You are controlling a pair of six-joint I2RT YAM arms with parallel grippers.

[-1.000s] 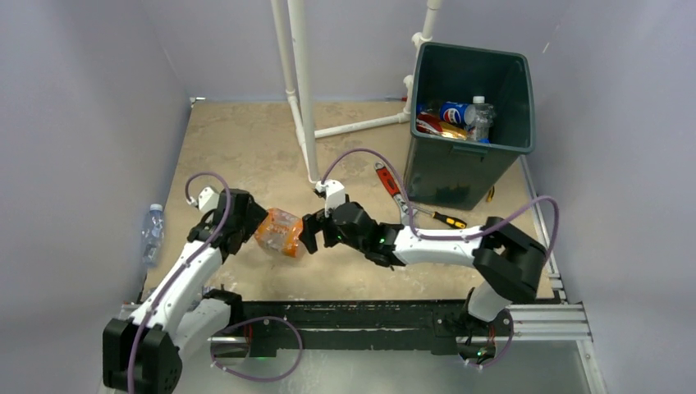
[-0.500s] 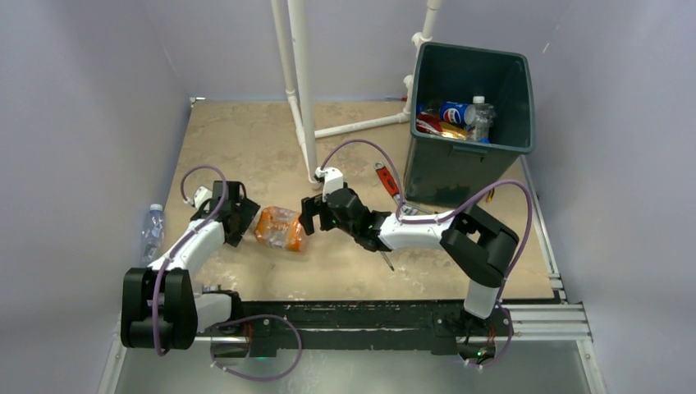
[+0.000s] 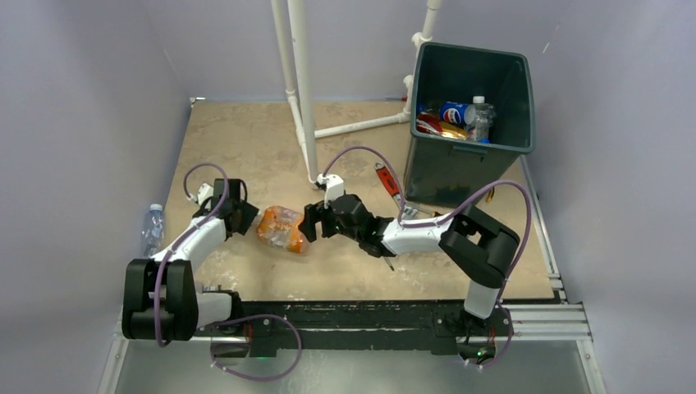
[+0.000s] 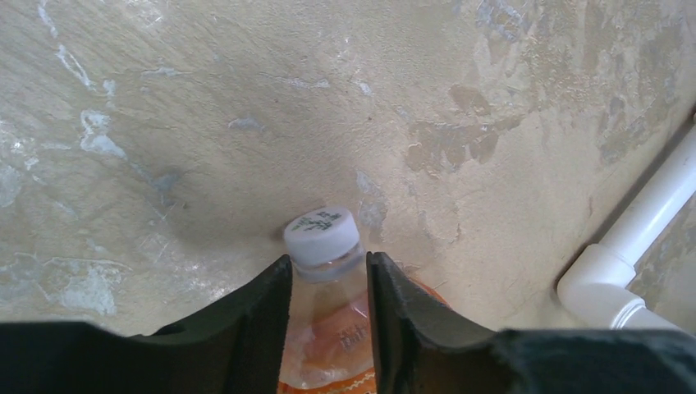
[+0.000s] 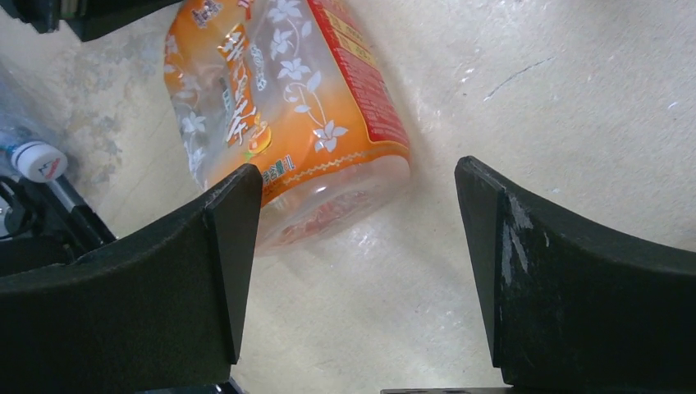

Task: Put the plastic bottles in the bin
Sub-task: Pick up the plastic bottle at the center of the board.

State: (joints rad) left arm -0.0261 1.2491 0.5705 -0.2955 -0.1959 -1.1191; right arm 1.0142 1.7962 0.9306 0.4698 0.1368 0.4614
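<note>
Lying on tan worktop [image 3: 246,148], orange-labelled clear plastic bottle [image 3: 281,229] is being clamped at neck by left fingers [image 4: 246,328], likely for carrying to dark green plastic bin [image 3: 435,174]; right fingers [image 5: 205,271] apart near its base.

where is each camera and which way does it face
top external: above and behind, looking down on table, bin, left arm, right arm.
left wrist: on left arm, facing cap of the orange bottle; fingers flank its neck.
right wrist: on right arm, facing that bottle's base; open fingers show.
shared: all show the orange bottle.
</note>
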